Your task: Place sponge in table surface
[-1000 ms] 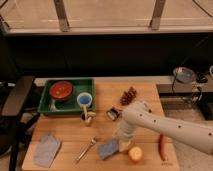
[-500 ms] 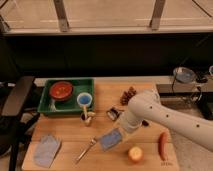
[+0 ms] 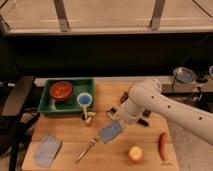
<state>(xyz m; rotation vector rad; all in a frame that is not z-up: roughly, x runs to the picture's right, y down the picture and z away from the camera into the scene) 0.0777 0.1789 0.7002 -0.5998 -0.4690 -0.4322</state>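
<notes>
hand (image 3: 119, 121) hidden behind arm, holding sponge (image 3: 110, 132)

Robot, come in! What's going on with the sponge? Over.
Hand over table middle, shut on flat blue sponge. Sponge tilted, low over wooden table. Metal fork just left.

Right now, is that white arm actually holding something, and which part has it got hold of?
Yes. The gripper holds the blue sponge by its upper right edge, above the wooden table.

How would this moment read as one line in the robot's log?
hand: above table centre | sponge: hanging from hand | near: fork, apple | placement: not yet
</notes>
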